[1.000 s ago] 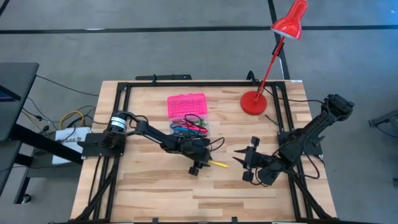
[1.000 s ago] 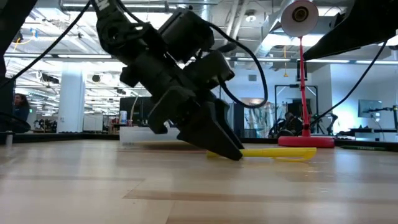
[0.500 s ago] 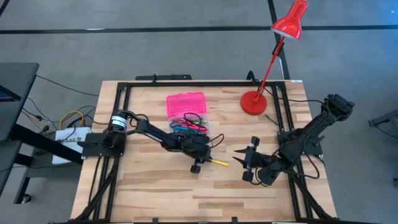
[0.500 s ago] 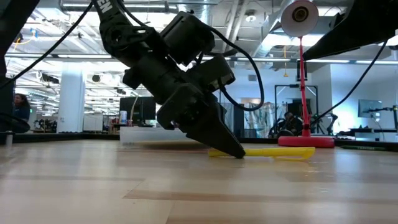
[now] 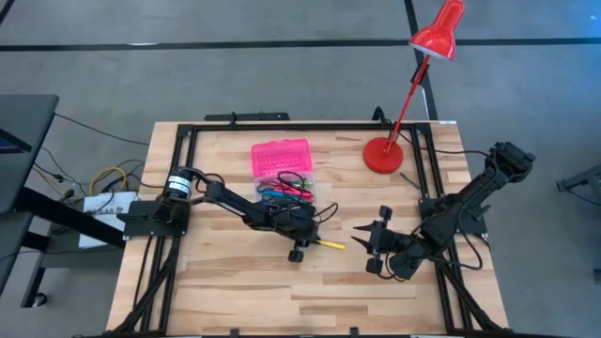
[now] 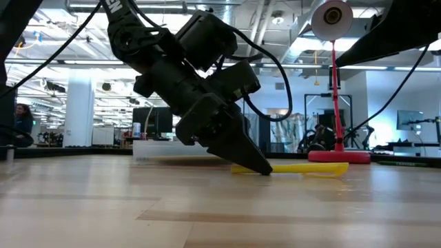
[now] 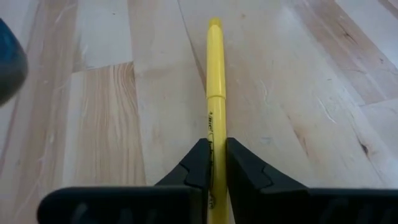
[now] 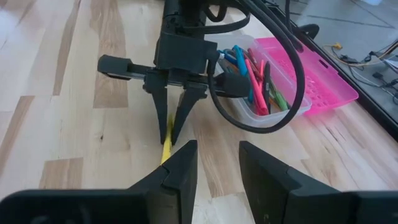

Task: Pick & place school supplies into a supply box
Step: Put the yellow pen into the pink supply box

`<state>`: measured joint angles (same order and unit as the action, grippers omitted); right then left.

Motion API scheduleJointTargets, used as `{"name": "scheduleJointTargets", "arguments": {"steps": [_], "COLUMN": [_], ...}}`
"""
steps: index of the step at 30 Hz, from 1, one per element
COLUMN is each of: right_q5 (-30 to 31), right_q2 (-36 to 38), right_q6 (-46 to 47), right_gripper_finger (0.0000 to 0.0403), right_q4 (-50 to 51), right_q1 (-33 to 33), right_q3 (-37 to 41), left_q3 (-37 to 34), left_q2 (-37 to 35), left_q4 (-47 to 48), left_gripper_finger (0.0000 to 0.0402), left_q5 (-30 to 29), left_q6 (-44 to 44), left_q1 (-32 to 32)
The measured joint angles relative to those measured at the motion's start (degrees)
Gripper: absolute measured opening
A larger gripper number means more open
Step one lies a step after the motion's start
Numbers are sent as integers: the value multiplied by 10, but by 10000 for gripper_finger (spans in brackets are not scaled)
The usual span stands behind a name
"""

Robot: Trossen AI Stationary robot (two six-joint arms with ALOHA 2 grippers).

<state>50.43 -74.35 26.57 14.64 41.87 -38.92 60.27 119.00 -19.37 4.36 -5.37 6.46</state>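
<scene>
A yellow pen (image 7: 214,87) lies flat on the wooden table near its middle (image 5: 331,245), with my left gripper (image 5: 312,241) shut on its left end; the low view shows the fingertips (image 6: 260,167) down at the table. The supply box stands behind it: its clear base (image 5: 289,192) holds several coloured pens, and its pink lid (image 5: 280,157) lies open toward the far edge. My right gripper (image 5: 359,237) hovers open to the right of the pen, pointing at it, and holds nothing (image 8: 216,152). My left gripper pinches the yellow pen between its two fingers (image 7: 198,163), on the printed barrel near the pen's left end (image 7: 212,144). The fingers slant down from the table's left and point roughly along the pen. The pen lies level on the table, its far end (image 7: 214,23) pointing right.
A red desk lamp stands on its round base (image 5: 382,155) at the far right. A black frame (image 5: 282,125) runs round the table. Bare wood lies toward the near edge (image 5: 282,291).
My left gripper has shut on the yellow pen: its fingers stood apart on either side of it a second ago and now meet on it. The wrist has rolled slightly. The pen has stayed flat on the table.
</scene>
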Motion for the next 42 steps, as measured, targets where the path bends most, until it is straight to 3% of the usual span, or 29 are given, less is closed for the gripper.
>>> {"name": "scheduleJointTargets", "arguments": {"steps": [21, 27, 30, 35, 42], "right_q5": [0, 0, 0, 0, 0], "right_q2": [0, 0, 0, 0, 0], "right_q6": [0, 0, 4, 4, 4], "right_gripper_finger": [112, 112, 112, 112, 112], "right_q4": [3, 6, 8, 9, 10], "right_q1": [0, 0, 0, 0, 0], "right_q3": [0, 0, 0, 0, 0], "left_q3": [-1, 0, 0, -2, -6], "left_q2": [-28, -80, -110, -145, -151], "left_q4": [-5, 45, 88, 181, 296], "left_gripper_finger": [21, 21, 21, 21, 22], "left_q5": [-59, -103, -151, -290, -452], "left_q6": [-25, -45, -49, -45, 24], "left_q1": [17, 18, 18, 20, 19]}}
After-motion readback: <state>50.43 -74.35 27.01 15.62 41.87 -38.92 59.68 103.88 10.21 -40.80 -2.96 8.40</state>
